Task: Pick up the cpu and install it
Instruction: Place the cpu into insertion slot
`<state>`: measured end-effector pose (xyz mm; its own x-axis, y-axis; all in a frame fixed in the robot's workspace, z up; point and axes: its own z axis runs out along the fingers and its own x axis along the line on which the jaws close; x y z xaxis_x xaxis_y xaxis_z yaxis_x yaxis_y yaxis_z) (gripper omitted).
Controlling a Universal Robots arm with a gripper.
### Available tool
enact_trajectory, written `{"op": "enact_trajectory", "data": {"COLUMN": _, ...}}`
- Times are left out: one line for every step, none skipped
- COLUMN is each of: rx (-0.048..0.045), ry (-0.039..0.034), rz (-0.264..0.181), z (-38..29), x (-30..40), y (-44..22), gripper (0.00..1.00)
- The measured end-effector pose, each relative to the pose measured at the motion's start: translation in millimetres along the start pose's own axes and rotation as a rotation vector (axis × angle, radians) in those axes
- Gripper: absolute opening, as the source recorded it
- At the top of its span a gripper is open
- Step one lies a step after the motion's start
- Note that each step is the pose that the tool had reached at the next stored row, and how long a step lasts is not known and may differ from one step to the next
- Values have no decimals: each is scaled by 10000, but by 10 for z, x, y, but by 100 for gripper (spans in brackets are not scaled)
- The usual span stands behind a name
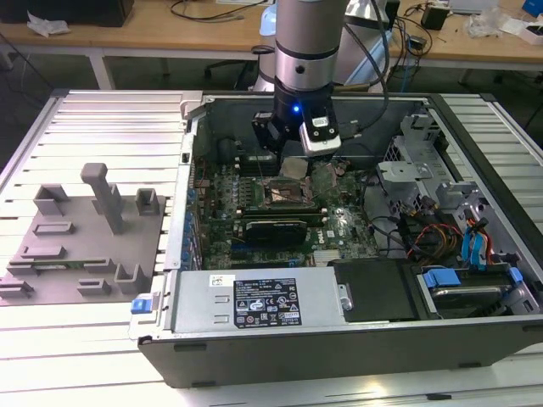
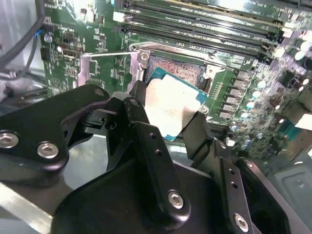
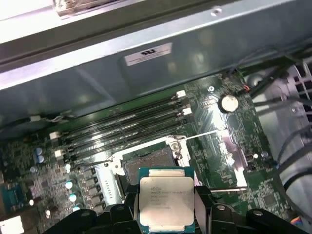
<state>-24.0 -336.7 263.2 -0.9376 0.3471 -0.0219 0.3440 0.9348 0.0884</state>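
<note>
ribbed bench point(image 1: 110, 119) carries a grey tray point(image 1: 89, 244) at the exterior view's left, then the open case point(image 1: 254, 360). inside it the gripper point(image 3: 166, 207) pinches the cpu point(image 3: 166, 195) by two edges, just above the open socket point(image 3: 148, 165). i judge it wants holding level, corners square to that socket, no pressing.

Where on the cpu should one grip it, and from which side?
Two opposite side edges, coming from above its silver top: the cpu is a thin flat square. The fingers clamp it so now, above the socket.
</note>
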Motion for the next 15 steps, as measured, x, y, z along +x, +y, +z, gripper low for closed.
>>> {"op": "enact_trajectory", "data": {"rx": 4, "ry": -15, "rz": 165, "z": 0, "x": 0, "y": 0, "gripper": 55}}
{"op": "enact_trajectory", "data": {"rx": 7, "ry": -29, "rz": 325, "z": 0, "x": 0, "y": 0, "gripper": 55}}
{"op": "enact_trajectory", "data": {"rx": 11, "ry": -46, "rz": 521, "z": 1, "x": 0, "y": 0, "gripper": 55}}
{"op": "enact_trajectory", "data": {"rx": 16, "ry": -62, "rz": 697, "z": 1, "x": 0, "y": 0, "gripper": 55}}
{"op": "enact_trajectory", "data": {"rx": 20, "ry": -80, "rz": 900, "z": 1, "x": 0, "y": 0, "gripper": 55}}
{"op": "enact_trajectory", "data": {"rx": 26, "ry": -100, "rz": 1123, "z": 1, "x": 0, "y": 0, "gripper": 55}}
{"op": "enact_trajectory", "data": {"rx": 30, "ry": -120, "rz": 1358, "z": 2, "x": 0, "y": 0, "gripper": 55}}
{"op": "enact_trajectory", "data": {"rx": 33, "ry": -134, "rz": 1510, "z": 2, "x": 0, "y": 0, "gripper": 55}}
{"op": "enact_trajectory", "data": {"rx": 37, "ry": -146, "rz": 1646, "z": 2, "x": 0, "y": 0, "gripper": 55}}
{"op": "enact_trajectory", "data": {"rx": 42, "ry": -169, "rz": 1905, "z": 2, "x": 0, "y": 0, "gripper": 55}}
{"op": "enact_trajectory", "data": {"rx": 44, "ry": -180, "rz": 2024, "z": 2, "x": 0, "y": 0, "gripper": 55}}
{"op": "enact_trajectory", "data": {"rx": 49, "ry": -195, "rz": 2201, "z": 2, "x": 0, "y": 0, "gripper": 55}}
{"op": "enact_trajectory", "data": {"rx": 52, "ry": -209, "rz": 2351, "z": 3, "x": 0, "y": 0, "gripper": 55}}
{"op": "enact_trajectory", "data": {"rx": 55, "ry": -221, "rz": 2487, "z": 3, "x": 0, "y": 0, "gripper": 55}}
{"op": "enact_trajectory", "data": {"rx": 58, "ry": -233, "rz": 2626, "z": 3, "x": 0, "y": 0, "gripper": 55}}
